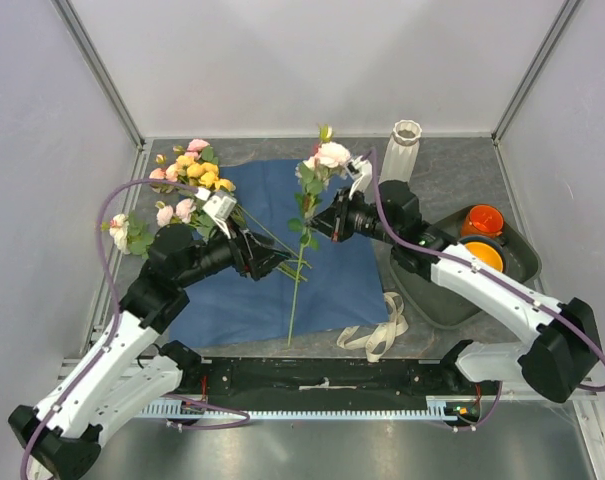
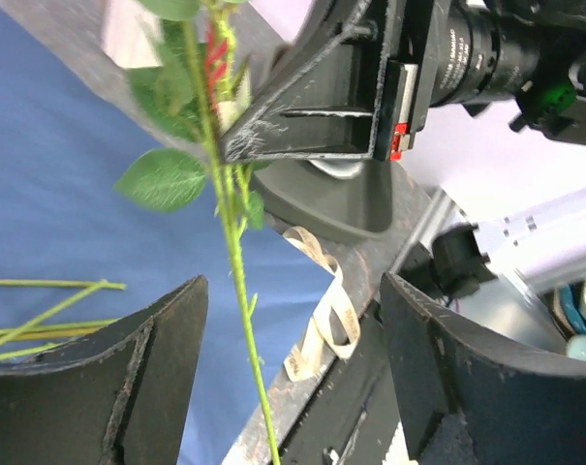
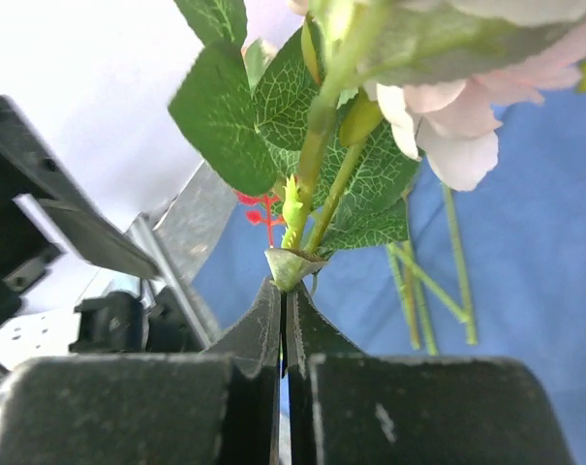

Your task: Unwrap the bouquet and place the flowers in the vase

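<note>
1 flower stem within right pincer

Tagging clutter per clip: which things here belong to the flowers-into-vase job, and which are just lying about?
Job in hand:
- rose held in the right fingers
- remaining flowers
- vase
- blue paper and ribbon, already off

Lying about:
- grey tray
- orange cups in it
</note>
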Controlling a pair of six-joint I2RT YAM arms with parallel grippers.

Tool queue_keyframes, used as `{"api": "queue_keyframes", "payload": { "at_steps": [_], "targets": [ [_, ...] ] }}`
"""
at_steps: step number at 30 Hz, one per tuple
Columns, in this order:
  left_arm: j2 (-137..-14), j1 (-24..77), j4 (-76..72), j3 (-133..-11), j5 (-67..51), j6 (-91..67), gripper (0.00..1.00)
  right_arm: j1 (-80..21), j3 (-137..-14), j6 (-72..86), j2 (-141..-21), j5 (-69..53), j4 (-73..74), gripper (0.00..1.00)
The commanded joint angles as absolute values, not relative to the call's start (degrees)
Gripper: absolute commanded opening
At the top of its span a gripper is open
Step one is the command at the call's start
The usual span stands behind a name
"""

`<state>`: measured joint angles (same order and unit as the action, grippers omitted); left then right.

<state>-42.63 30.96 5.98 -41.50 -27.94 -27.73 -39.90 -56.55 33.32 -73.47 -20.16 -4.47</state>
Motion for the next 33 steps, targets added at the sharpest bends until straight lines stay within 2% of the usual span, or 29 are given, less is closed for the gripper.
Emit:
{"api": "queue_keyframes", "payload": {
  "at_steps": [1, 6, 11, 22, 33],
  "targets": [
    [-38.5, 31.1, 17.8, -48.4, -15.8, -20.9, 0.79, -38.5, -63.7, 24.5, -69.4, -12.2, 2.3, 0.0],
    [-32.8, 31.1, 23.2, -50.2, -1.1, -17.3, 0.83, -38.2, -71.2, 17.7, -68.6, -0.4, 9.7, 0.0],
    [-29.4, 31.0, 23.8, -48.0, 7.5, -16.5, 0.84, -38.2, -81.8, 12.9, -69.3, 15.7, 14.5, 0.0],
    [-27.5, 31.0, 24.8, -45.4, 8.4, -16.8, 0.84, -38.1, -99.3, 2.4, -75.9, 43.7, 14.0, 0.0],
    [-27.2, 30.9, 24.7, -45.0, 7.1, -16.8, 0.83, -37.4, -111.6, -9.8, -84.8, 54.0, 10.1, 0.0]
  ]
}}
